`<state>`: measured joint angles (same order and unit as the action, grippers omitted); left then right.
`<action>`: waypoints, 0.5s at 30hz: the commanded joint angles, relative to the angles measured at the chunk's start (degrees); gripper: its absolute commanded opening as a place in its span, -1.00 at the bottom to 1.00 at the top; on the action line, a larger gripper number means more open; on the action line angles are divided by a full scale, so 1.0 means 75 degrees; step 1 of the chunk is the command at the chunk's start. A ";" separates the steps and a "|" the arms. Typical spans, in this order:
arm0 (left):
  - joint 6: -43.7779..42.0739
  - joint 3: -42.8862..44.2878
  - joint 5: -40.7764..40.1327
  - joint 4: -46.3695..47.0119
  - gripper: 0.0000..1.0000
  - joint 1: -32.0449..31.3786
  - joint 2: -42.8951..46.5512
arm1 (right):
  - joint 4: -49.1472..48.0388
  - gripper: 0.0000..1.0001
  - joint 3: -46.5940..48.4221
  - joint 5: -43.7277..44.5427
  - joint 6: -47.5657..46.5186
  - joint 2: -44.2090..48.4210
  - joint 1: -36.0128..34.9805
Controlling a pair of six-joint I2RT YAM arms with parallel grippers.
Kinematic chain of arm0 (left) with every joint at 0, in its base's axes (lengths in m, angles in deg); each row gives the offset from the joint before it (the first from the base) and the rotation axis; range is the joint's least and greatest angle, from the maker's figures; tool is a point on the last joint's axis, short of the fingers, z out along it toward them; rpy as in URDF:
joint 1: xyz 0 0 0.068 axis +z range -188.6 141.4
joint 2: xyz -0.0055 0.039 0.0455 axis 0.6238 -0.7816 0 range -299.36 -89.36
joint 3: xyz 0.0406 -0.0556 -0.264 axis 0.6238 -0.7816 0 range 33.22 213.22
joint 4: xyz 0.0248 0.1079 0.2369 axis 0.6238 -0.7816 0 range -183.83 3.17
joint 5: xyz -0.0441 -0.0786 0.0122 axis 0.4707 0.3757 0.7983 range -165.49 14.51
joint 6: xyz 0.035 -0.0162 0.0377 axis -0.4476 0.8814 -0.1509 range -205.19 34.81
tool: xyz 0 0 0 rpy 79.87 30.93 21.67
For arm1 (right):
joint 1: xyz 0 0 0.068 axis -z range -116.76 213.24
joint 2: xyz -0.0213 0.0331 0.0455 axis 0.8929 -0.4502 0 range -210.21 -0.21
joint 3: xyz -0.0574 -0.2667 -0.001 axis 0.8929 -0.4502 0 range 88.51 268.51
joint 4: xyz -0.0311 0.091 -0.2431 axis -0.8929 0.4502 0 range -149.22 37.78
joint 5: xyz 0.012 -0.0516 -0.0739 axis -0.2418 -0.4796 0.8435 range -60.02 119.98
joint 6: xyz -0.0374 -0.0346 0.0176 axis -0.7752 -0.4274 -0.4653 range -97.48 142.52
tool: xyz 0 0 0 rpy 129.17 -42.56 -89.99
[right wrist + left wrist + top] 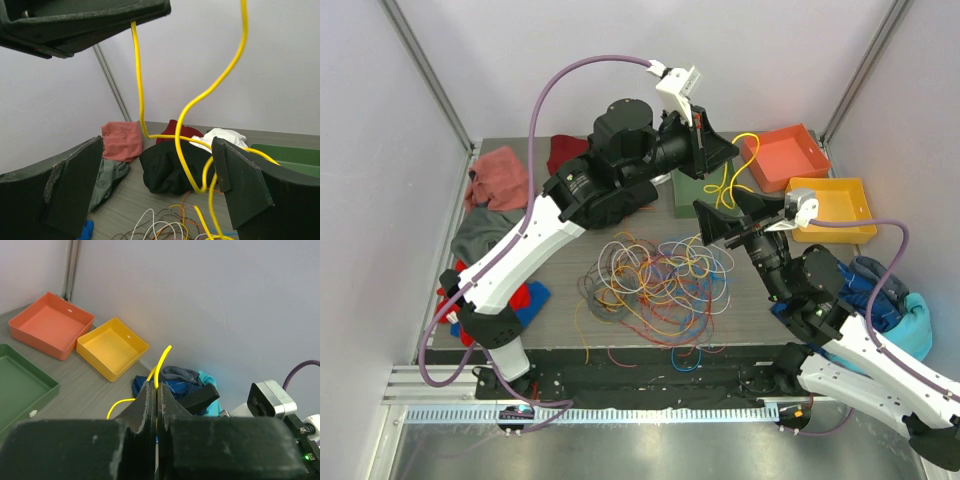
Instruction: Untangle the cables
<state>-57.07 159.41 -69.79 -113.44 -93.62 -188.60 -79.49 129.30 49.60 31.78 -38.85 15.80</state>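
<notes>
Yellow cable (138, 75) hangs before spread right jaws; clothes (160, 170), green tray (285, 152) beyond

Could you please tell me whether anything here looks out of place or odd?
Yes: the cables lie in one tangled heap mid-table, a yellow cable hangs from the shut left claw, and cloth garments are bunched at the left edge.

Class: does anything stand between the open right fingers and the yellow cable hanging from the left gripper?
Nothing visible does. The yellow cable hangs from the shut left gripper in open air ahead of the right gripper, its fingers spread; the cloths lie behind it.
</notes>
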 commanded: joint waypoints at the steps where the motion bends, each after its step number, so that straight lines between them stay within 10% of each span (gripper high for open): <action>1: 0.0048 -0.0102 0.0178 0.0138 -1.00 -0.0140 0.0295 | -0.1069 0.97 0.0338 0.0033 -0.0203 -0.0321 0.0009; 4: 0.0048 -0.0208 0.0178 0.0150 -1.00 -0.0210 0.0353 | -0.1387 0.86 0.0420 0.0184 -0.0133 -0.0672 0.0009; 9: -0.0163 -0.0641 -0.0311 0.0208 -0.99 -0.0210 0.0669 | -0.0965 -0.02 0.0573 0.0758 0.0124 -0.0709 0.0009; 15: -0.0456 -0.1193 -0.1075 0.0443 -1.00 -0.0210 0.0998 | -0.0054 -0.14 0.0525 0.1145 0.0418 -0.0275 0.0009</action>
<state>-58.55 151.15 -73.55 -113.27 -95.06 -184.53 -82.66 131.05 54.39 33.03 -42.93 15.80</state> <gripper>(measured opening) 0.018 0.442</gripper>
